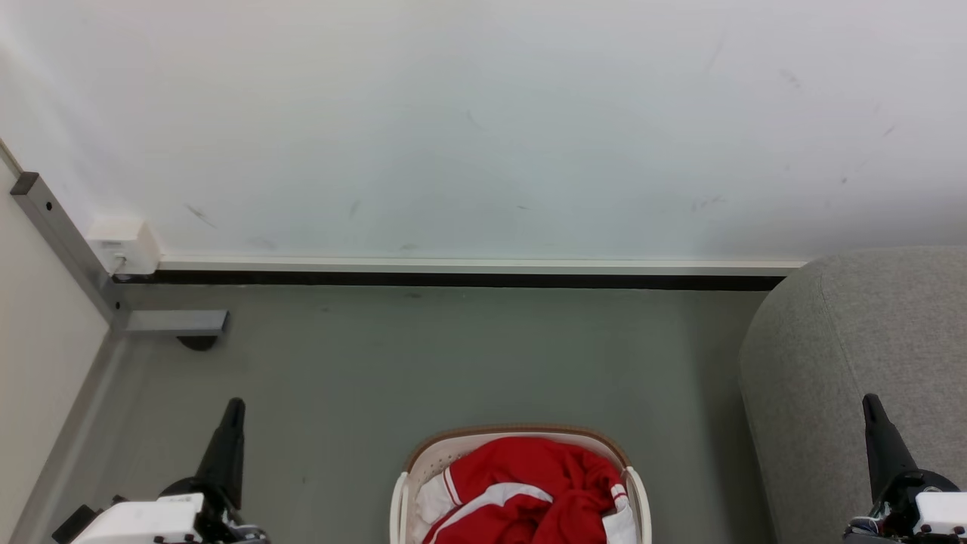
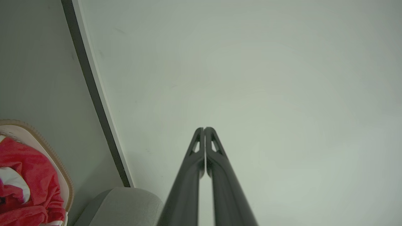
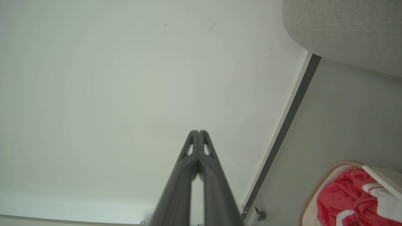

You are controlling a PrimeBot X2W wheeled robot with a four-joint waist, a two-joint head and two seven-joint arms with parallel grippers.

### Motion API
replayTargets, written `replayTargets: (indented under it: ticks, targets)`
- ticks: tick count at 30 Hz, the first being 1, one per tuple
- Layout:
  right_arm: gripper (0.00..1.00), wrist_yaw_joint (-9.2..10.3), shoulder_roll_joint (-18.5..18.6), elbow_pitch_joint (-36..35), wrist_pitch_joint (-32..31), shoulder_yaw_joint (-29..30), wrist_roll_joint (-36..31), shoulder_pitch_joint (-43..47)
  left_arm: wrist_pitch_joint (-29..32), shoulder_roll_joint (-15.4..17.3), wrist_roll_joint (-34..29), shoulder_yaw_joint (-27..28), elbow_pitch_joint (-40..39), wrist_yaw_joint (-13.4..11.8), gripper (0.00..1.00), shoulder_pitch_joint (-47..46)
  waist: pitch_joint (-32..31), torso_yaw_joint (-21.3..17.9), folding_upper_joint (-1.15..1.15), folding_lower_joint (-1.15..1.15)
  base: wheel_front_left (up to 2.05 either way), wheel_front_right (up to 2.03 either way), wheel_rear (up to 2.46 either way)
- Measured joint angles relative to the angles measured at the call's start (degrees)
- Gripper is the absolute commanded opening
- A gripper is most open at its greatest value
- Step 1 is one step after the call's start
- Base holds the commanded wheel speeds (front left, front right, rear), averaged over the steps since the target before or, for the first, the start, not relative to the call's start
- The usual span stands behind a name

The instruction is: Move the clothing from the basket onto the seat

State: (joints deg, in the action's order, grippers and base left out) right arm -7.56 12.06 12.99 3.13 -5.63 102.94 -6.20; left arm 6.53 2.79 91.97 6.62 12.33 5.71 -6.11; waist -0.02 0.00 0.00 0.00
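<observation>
Left of the basket (image 1: 521,432), well apart from its rim, my left gripper (image 1: 236,408) hangs over the floor (image 1: 468,355). Its two fingers are pressed together tip to tip with nothing between them. The left wrist view confirms the closed tips, aimed at the wall (image 1: 483,121).

The basket stands on the floor between my two arms, its near part cut off by the lower edge of the head view. All the clothing (image 1: 536,483) lies inside it, a rumpled red heap with white stripes that rises about to the brown rim. A white panel is slumped against the basket's right handle.

Right of the basket stands the seat (image 1: 869,332), near it but apart, with a strip of floor between them. Nothing lies on the part of the seat I can see. My right gripper (image 1: 871,404) shows in front of the seat, further right of the basket, also pinched fully closed and empty.

I judge the clothing to be light, limp and rather smooth. It will sag and trail when lifted, may come up tangled as more than one piece, and could catch on the handle. I would open first, then bite deep into the highest bunched red fold at the middle of the heap, not into a flat panel.
</observation>
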Motion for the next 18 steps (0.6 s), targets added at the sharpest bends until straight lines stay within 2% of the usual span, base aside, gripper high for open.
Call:
replayTargets:
  ticks: [18]
  targets:
    - [0.0, 0.0, 0.01, 0.0, 0.04, -0.01, 0.01, 0.0, 0.0, 0.0, 0.0, 0.0, 0.0, -0.02, 0.0, 0.0, 0.0, 0.0, 0.0, 0.0, 0.0, 0.0, 0.0]
